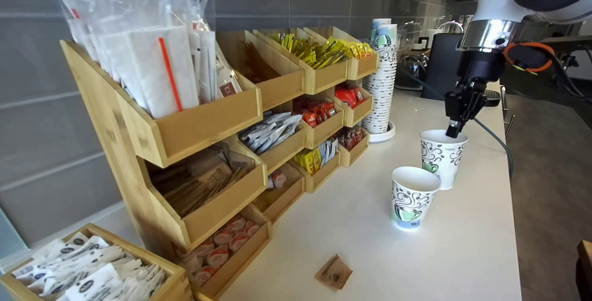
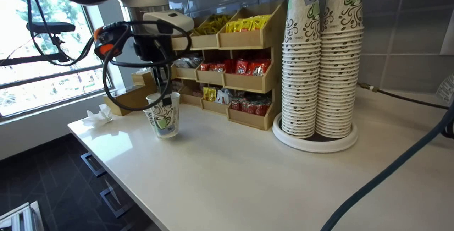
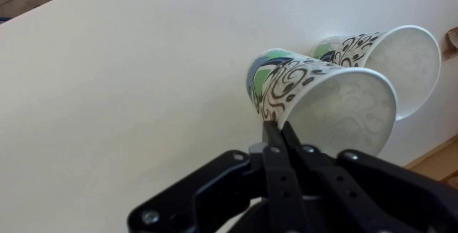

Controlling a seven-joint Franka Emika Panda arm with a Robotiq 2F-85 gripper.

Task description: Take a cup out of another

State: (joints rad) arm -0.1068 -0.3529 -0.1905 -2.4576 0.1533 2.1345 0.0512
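In an exterior view, the gripper (image 1: 453,130) pointed down at the rim of the cup (image 1: 441,160), on the edge away from the other cup (image 1: 412,199). The cup was just below the gripper and seemed to hang a little above the worktop (image 1: 370,254); the other cup stood just beyond it, on the side away from the gripper, and whether the two touched could not be told. With each separate, the taking-out looked done, leaving the lowering and release. The cup appeared to be thin paper, so likely very light, a little slick and easy to dent.

In an exterior view, stacks (image 2: 338,75) of similar cups rose well apart from the gripper. The cup and the other cup overlapped below it, which hid how they were spaced.

In the wrist view, the fingers (image 3: 271,132) lay nearly together, seemingly with the cup's rim pinched between them, one inside and one outside. That was a sound place to hold: the lip would probably be stiffer than the wall, which a hard squeeze could buckle. Gripped at one edge, so light a cup would tip readily, so the fingers ought to part gently and rise straight clear of it.
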